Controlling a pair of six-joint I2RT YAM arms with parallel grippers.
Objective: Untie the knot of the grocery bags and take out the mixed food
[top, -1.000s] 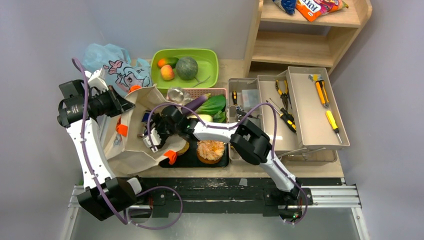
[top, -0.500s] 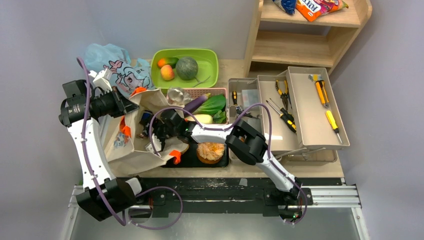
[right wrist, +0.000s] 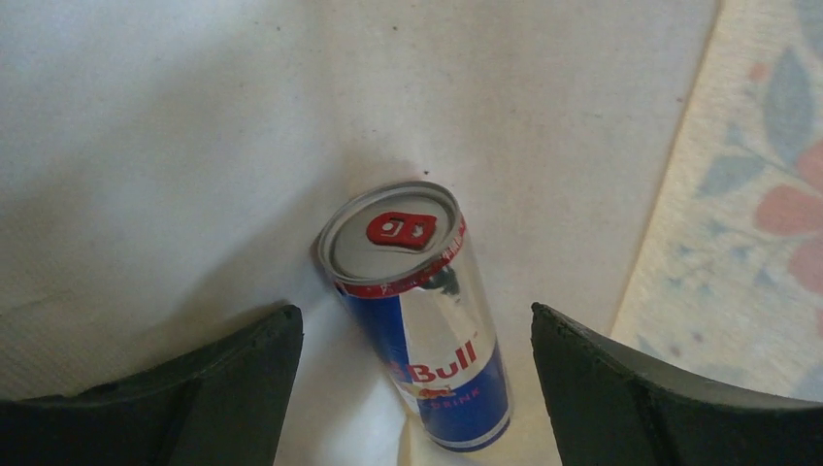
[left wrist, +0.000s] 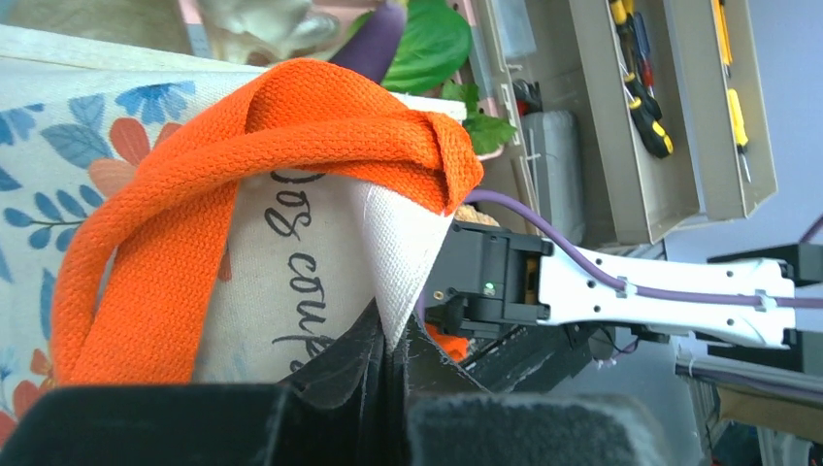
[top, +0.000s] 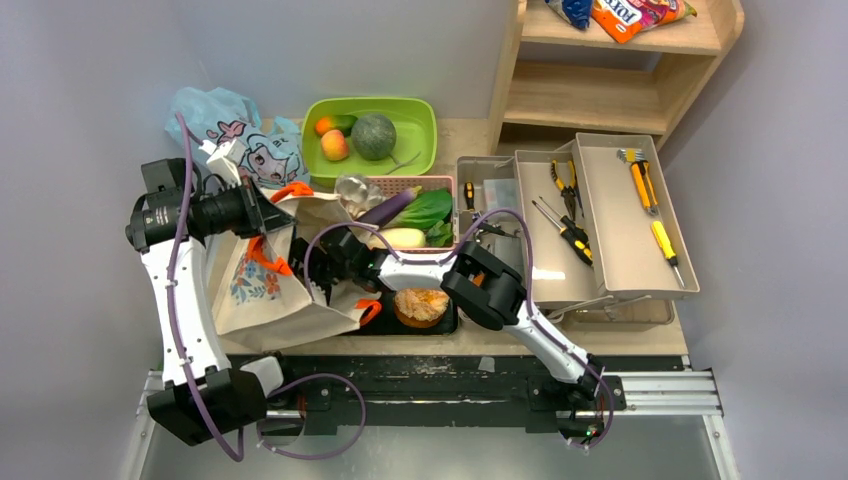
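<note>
The beige canvas tote [top: 262, 292] with orange handles [left wrist: 291, 126] stands open at the left of the table. My left gripper [left wrist: 403, 328] is shut on the tote's cloth rim and holds it up; it also shows in the top view [top: 268, 208]. My right gripper [right wrist: 415, 325] is inside the tote, open, with its fingers on either side of a blue-and-silver drink can [right wrist: 427, 320] lying on the cloth. The can is not touched. The light-blue plastic bag [top: 232, 135] lies crumpled behind the tote. I cannot make out a knot on it.
A green bin [top: 415, 140] holds an orange, a peach [top: 335, 145] and a green melon [top: 373, 136]. A pink basket [top: 432, 183] holds eggplant, greens and radish. A pastry [top: 421, 304] sits on a black tray. An open toolbox [top: 600, 215] and wooden shelves [top: 620, 70] stand at the right.
My left gripper has pulled the tote's rim up and to the right, so the tote's mouth is narrower. My right gripper has moved further into the tote.
</note>
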